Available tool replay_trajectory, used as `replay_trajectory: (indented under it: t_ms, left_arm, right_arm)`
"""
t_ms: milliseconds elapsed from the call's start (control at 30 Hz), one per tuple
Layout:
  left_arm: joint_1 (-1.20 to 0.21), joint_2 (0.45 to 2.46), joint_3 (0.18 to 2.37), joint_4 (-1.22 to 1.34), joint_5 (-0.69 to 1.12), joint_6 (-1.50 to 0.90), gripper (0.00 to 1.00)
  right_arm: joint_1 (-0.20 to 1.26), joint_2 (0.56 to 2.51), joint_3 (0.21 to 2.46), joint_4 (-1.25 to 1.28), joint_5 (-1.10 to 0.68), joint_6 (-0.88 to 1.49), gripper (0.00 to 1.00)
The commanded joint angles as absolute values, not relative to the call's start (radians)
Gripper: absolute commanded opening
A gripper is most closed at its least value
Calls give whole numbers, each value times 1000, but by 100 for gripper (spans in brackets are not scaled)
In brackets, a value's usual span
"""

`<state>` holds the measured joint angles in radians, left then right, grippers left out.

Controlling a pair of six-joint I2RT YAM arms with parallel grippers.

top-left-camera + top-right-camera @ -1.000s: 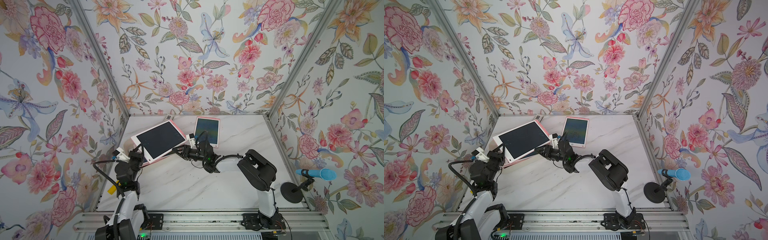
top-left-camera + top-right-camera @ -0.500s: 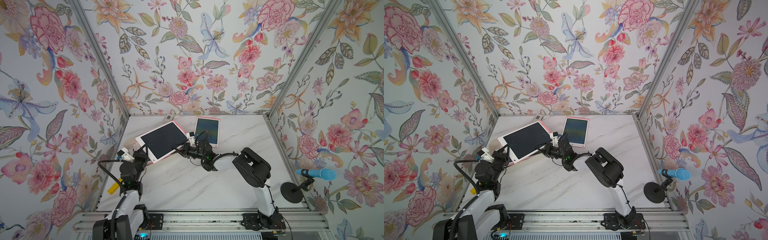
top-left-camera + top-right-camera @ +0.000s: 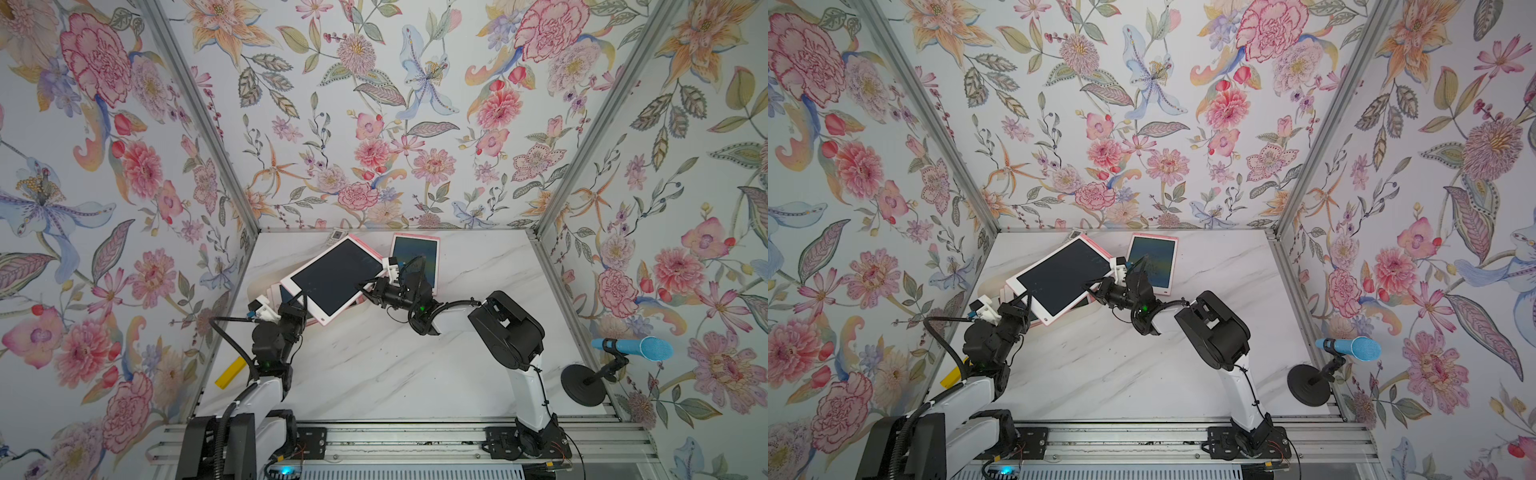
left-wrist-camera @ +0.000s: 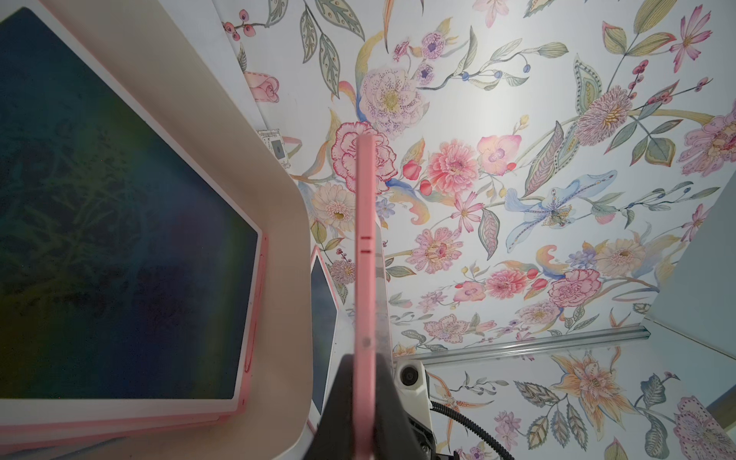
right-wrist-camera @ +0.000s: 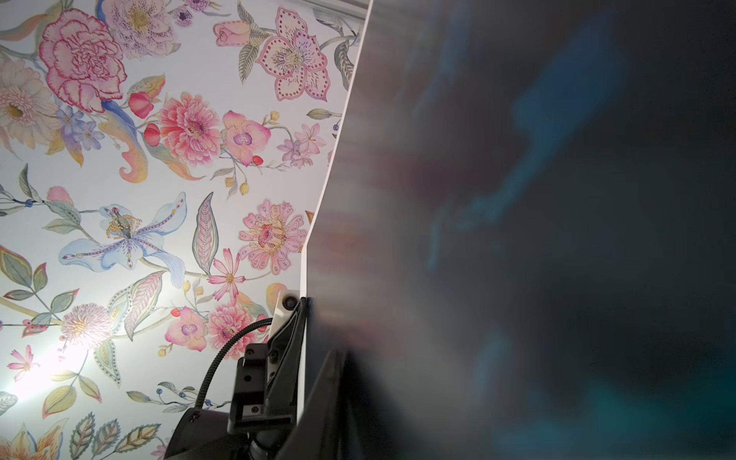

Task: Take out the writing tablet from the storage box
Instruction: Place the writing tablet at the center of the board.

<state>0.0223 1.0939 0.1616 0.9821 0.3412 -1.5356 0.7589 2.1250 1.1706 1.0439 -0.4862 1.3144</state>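
Both jaws at one tablet [image 3: 334, 280]

Premises: a robot test booth, lab type. Evidence: left arm [image 3: 272, 345] and right arm [image 3: 509, 332] bolted to a metal rail [image 3: 415, 436] at a marble-look table [image 3: 374, 365]. Flowered wall panels [image 3: 374, 124] are framed by metal posts [image 3: 201, 116]. A microphone [image 3: 640, 348] stands alongside.

Readable text: none in any view.
On the small card [image 4: 275, 148]: a dark square, with printing around it too small to read.
On the held writing tablet [image 3: 332, 280]: dark screen, no legible writing.
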Motion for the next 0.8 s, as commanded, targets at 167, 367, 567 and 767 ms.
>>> replay_trajectory:
  t_ms: [167,367,567,767]
  left_arm:
    - [-48,1214,185,1056,403,-1475,18]
    - [-50,1275,196,1109,431,-1477,36]
    - [-51,1311,214,1136,444,-1469,36]
    - [-50,1284,232,1073,474,-1430,37]
  right_arm:
    - [690,2077,1176,1163,-550,1306,10]
    - [632,2050,1176,1149,-603,1289,9]
    - [596,2059,1199,1102,-631,1273,4]
    - [504,2032,1208,1029,-771,1238,3]
